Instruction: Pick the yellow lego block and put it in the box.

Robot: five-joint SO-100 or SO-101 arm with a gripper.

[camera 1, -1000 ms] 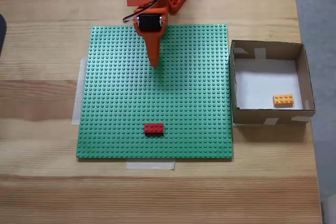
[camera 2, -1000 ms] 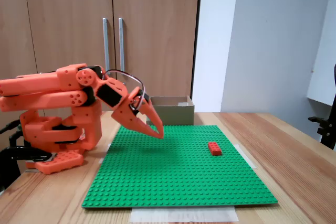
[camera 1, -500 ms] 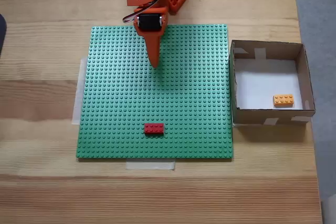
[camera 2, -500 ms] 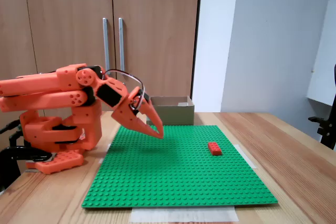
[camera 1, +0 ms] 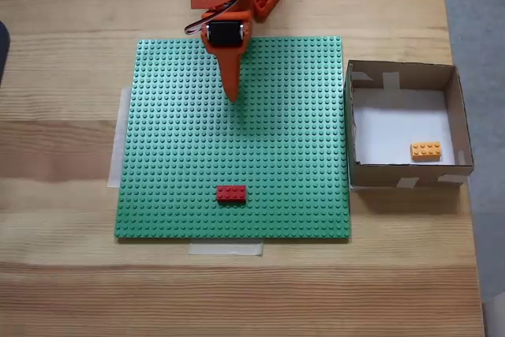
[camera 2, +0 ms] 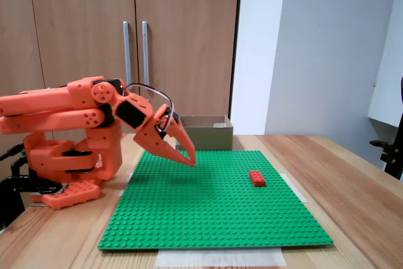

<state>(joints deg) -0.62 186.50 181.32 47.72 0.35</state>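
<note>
**Block in box, arm parked over baseplate**

Nothing has moved since the earlier frames: arm, both bricks and box sit in the same places in both fixed views.

Yellow lego block lies flat on the white floor of the box, near the box's lower right corner in the top-down fixed view, studs up, close to the walls, contact hard to tell. Box stands on the worktop just beside the right edge of the green baseplate. In the side fixed view the box sits behind the far edge of the baseplate; its inside is hidden there.

Gripper hangs over the upper middle of the baseplate, tip pointing down at an angle, well apart from the box. Side fixed view shows the gripper off the studs. Jaws are together with nothing between them.

Red lego brick sits on the baseplate near its lower edge in the top-down view, untouched; also seen in the side view.

Step judgement: place looks done, since the block is already inside and the jaws are empty. Arm seems folded back toward its base, so this reads as the rest stage after release.

Next move: probably none for the task itself. If anything, finish retracting to the rest pose, keeping clear of the baseplate studs and leaving the red brick alone.
</note>
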